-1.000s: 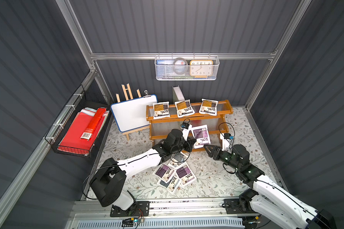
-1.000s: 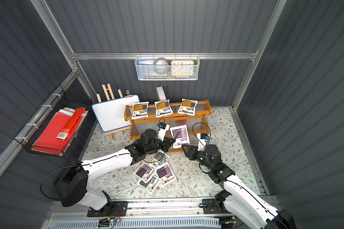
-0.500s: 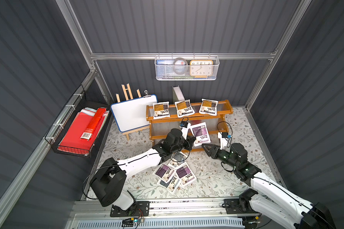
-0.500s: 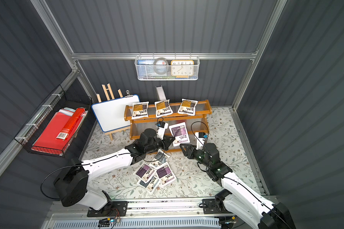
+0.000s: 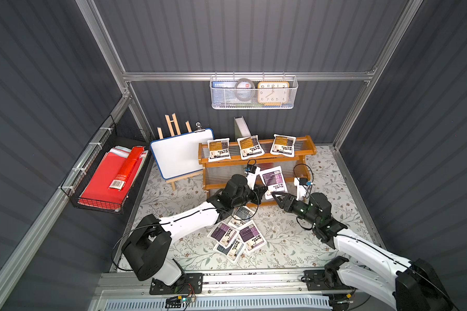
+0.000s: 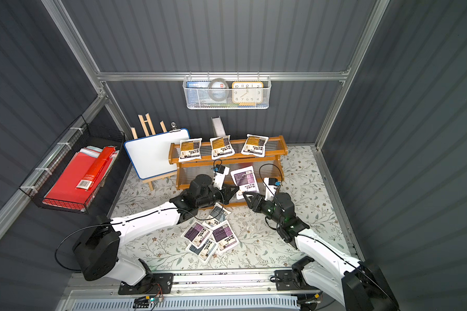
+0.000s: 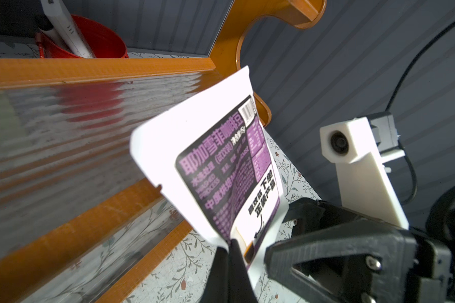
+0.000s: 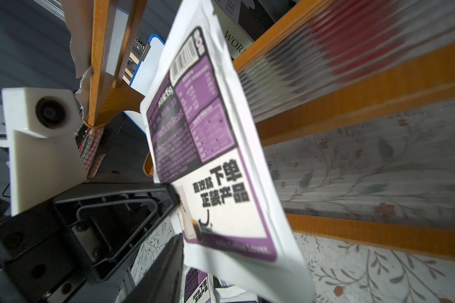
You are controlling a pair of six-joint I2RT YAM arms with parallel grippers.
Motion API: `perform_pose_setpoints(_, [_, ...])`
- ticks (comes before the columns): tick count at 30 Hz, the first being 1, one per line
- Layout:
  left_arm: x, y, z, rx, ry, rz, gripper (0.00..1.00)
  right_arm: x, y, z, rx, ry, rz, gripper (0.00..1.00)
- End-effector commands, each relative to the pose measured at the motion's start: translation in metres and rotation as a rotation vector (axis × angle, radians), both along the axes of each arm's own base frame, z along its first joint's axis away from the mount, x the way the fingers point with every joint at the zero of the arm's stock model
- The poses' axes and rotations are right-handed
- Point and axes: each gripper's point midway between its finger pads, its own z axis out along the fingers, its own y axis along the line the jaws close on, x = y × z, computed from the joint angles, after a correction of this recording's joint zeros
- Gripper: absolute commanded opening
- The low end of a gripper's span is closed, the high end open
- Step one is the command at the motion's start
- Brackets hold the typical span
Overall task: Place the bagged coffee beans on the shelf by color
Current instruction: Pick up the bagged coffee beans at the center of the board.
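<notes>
Whiteboard [image 5: 179, 156] sat on a wooden easel [image 5: 173, 126], visible in both top views. White mesh basket [image 5: 252, 105] hung on the back wall rail with a clock [image 5: 273, 92], tape roll [image 5: 244, 80] and blue box [image 5: 223, 84] inside. Black wire basket [image 5: 97, 204] on the left wall held red folders [image 5: 100, 180]. Grey file holder [image 5: 241, 126] stood upright at the back. Floral cloth [image 5: 281, 242] covered the bench. Left wrist view caught a red bucket [image 7: 90, 39].

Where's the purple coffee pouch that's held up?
In both top views the purple pouch is held before the shelf, right of its middle, level with the lower tiers, bottom edge pinched by the left gripper.
</notes>
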Motion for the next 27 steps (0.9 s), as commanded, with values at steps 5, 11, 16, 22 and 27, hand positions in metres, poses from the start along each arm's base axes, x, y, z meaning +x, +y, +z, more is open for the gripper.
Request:
perform_pose_setpoints(5, [0.002,-0.006,0.015,-0.033,-0.017,-0.029,0.00,0.012,0.001,0.041,0.097,-0.090,-0.009,0.12])
perform_pose_setpoints(11, [0.015,0.003,0.010,0.017,-0.004,0.055,0.00,0.011,-0.003,0.046,0.095,-0.099,-0.030,0.00])
perform_pose_setpoints(16, [0.026,0.022,0.019,0.022,-0.014,0.175,0.27,0.017,-0.015,0.049,0.098,-0.106,-0.078,0.00])
perform_pose_setpoints(22, [0.038,0.068,0.032,0.027,-0.041,0.416,0.32,0.035,-0.026,0.055,0.101,-0.111,-0.095,0.00])
perform_pose_setpoints(27, [0.042,0.099,0.038,0.062,-0.048,0.563,0.27,0.057,-0.031,0.059,0.078,-0.096,-0.104,0.00])
